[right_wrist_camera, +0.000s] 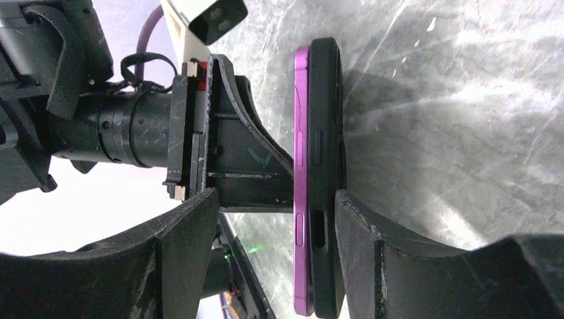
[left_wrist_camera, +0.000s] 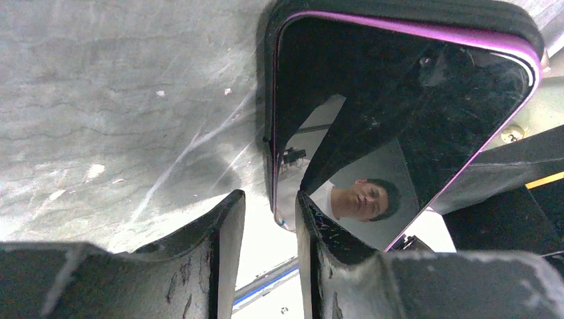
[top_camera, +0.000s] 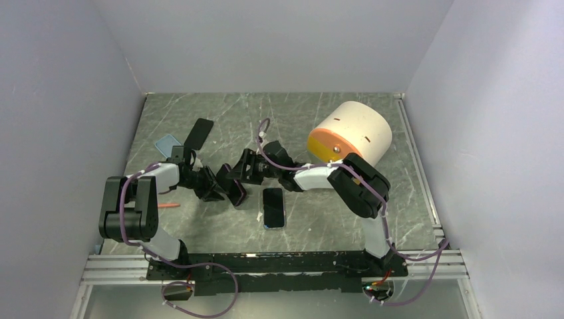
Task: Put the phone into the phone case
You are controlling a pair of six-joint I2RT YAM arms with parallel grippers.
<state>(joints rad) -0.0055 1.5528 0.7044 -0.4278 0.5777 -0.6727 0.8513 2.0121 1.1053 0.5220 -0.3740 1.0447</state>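
**Phone on edge against its case, not yet snapped in**

Phone (right_wrist_camera: 302,166) and black phone case (right_wrist_camera: 327,133) stand on edge together on the table (top_camera: 319,219), left of the white-and-orange cylinder (top_camera: 350,133) and a little nearer the arm bases than it. The phone's purple side shows full-length beside the case wall, so I judge it pressed to the mouth of the case rather than seated.

The right hand (right_wrist_camera: 276,196) straddles the pair with its fingers spread. One finger lies against the back of the case; the other stands clear of the screen, so nothing is clamped. The left hand (left_wrist_camera: 269,197) has its fingers narrowly apart, with a tip up against the glass from the side away from the cylinder.

The phone looks rigid and fairly dense, with a slick glass face that a fingertip could skate across. The case looks rubbery, with a yielding rim and better grip. The best hold is probably across the flat faces, with a squeeze near a corner or along the rim, and clear of the side buttons. Standing on edge, the pair could tip or twist out.
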